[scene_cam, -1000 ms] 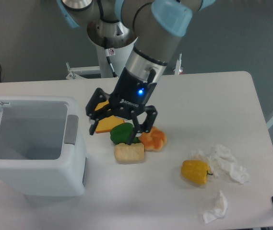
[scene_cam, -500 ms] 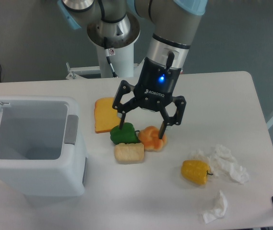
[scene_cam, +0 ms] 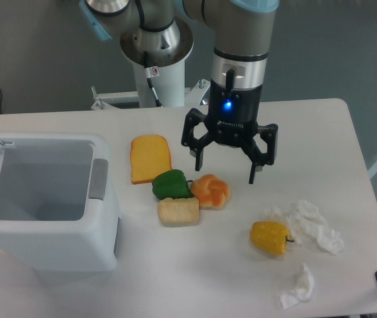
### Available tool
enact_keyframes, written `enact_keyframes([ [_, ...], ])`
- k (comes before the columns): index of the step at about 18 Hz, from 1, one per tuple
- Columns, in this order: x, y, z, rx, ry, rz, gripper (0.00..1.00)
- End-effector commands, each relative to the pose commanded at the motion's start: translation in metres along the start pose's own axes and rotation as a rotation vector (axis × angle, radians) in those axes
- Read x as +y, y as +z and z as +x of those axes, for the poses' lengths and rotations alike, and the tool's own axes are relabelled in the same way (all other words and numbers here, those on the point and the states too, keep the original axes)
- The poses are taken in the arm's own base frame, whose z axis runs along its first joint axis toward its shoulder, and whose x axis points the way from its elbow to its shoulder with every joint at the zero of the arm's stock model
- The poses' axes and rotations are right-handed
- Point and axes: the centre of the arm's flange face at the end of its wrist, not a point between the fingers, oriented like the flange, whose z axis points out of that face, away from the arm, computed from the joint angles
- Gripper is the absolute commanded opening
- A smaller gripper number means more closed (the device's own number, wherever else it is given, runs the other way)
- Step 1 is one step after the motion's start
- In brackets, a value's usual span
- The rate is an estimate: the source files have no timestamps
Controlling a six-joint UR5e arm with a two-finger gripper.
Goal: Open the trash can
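A white trash can (scene_cam: 46,218) sits at the table's left edge, its lid already raised. The gripper (scene_cam: 228,163) hangs wide open and empty above an orange bun (scene_cam: 211,191) — well apart from the can. With the opening seemingly done, the arm does best to pull away high, clear of the toy foods.

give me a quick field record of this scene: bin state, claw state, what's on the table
trash can: lid up at the left, inside looks empty
button: grey, on the can's right wall
claw: open, holding nothing, above the table
beneath claw: orange bun
other food: orange slice, green pepper, beige block, yellow pepper
litter: crumpled tissues at the right
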Motion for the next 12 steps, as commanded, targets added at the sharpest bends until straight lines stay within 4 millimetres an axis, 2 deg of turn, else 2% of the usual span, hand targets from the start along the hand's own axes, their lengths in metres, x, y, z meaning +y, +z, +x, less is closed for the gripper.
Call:
enact_keyframes([
  [7,0.012,0.019,0.005,-0.004,0.116,-0.085,1.00],
  [12,0.014,0.020,0.004,-0.017,0.158,-0.115,1.00],
])
